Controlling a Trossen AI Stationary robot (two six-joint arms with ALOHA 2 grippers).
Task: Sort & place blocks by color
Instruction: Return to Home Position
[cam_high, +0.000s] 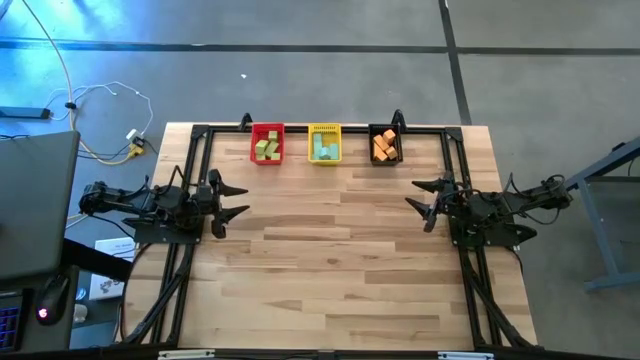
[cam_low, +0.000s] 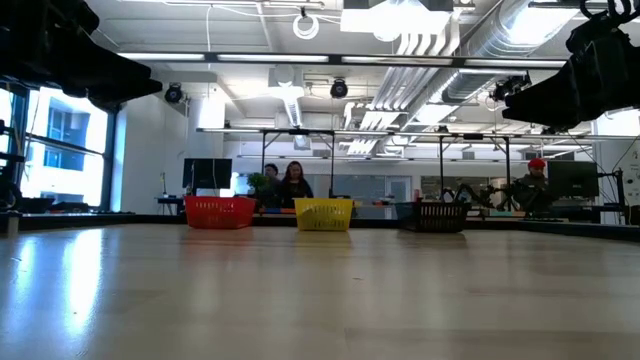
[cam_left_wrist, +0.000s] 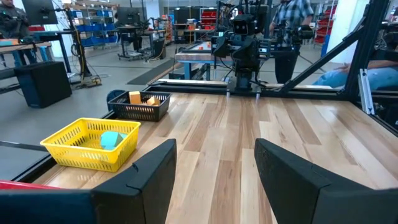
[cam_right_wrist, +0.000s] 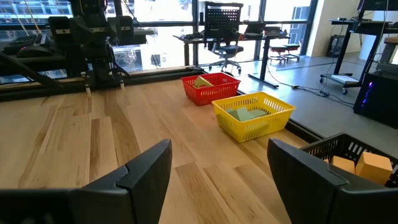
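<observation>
The blocks lie in three bins along the table's far edge. Yellow-green blocks (cam_high: 265, 148) sit in the red bin (cam_high: 253, 146), teal blocks (cam_high: 324, 150) in the yellow bin (cam_high: 324, 129), orange blocks (cam_high: 384, 147) in the black bin (cam_high: 387, 128). My left gripper (cam_high: 236, 200) stands open at the table's left side, held level above the wood, with nothing between its fingers. My right gripper (cam_high: 421, 198) stands open at the right side, likewise level and with nothing between its fingers. Both grippers are well away from the bins.
A black frame (cam_high: 320, 127) runs along the table's far edge and down both sides by the arm bases. The wooden top (cam_high: 330, 260) between the arms is bare. People sit and stand in the room beyond the table.
</observation>
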